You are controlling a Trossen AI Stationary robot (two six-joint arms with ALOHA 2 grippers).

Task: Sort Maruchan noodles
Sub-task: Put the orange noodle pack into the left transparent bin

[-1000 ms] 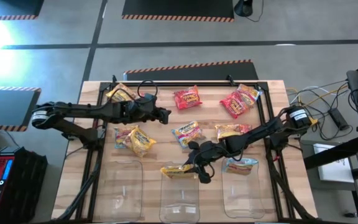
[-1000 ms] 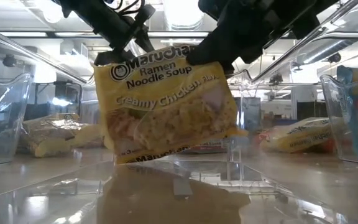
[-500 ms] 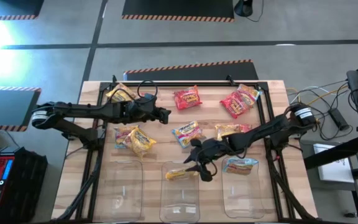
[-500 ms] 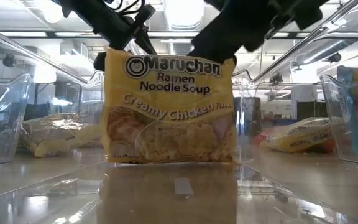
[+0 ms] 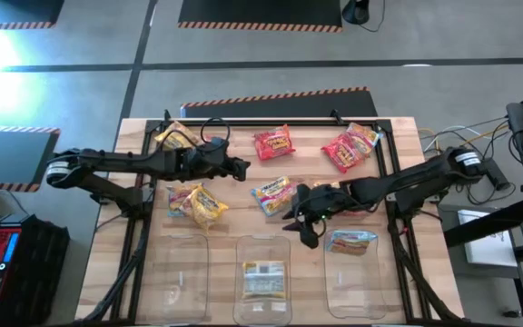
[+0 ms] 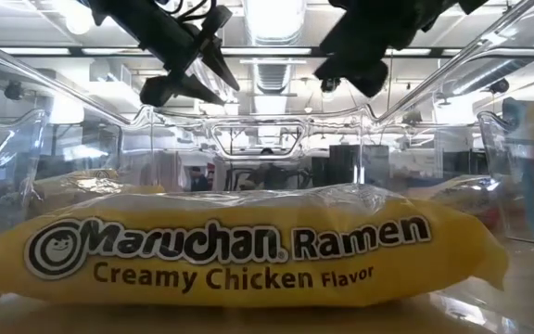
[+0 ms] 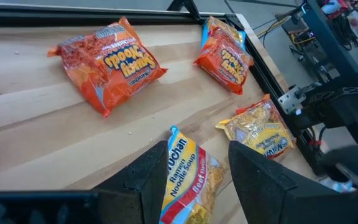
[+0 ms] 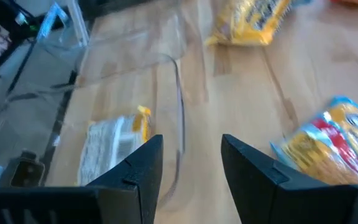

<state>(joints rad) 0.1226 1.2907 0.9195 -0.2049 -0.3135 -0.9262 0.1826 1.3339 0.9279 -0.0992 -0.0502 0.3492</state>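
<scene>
A: Flat yellow glossy Creamy Chicken ramen packet (image 5: 264, 278) lies on the floor of the middle clear plastic rectangular bin (image 5: 241, 300), face down in the high view, long edge toward the low camera (image 6: 248, 255). Nothing touching it

B: Right gripper (image 5: 305, 222)?

A: Above the far rim of that bin, just right of centre. Fingers spread, nothing between them; right wrist view shows bare wood and the bin wall in the gap (image 8: 191, 168). Packet sits near and slightly left of it, well below

B: So next pick. How to do it well?

A: My read: lift clear of the bin rim first, then go for the blue-and-yellow glossy packet (image 5: 273, 193) just far-left of the claw. Come straight down, pinch across the short side, these wrappers are slick and crinkle

B: Left arm?

A: Left gripper (image 5: 241, 167) hovers over the far-left half of the wooden table (image 5: 243, 136), fingers apart, empty. That blue-and-yellow packet shows right between its fingers (image 7: 188, 177), so mind the two arms converging on the same one
</scene>
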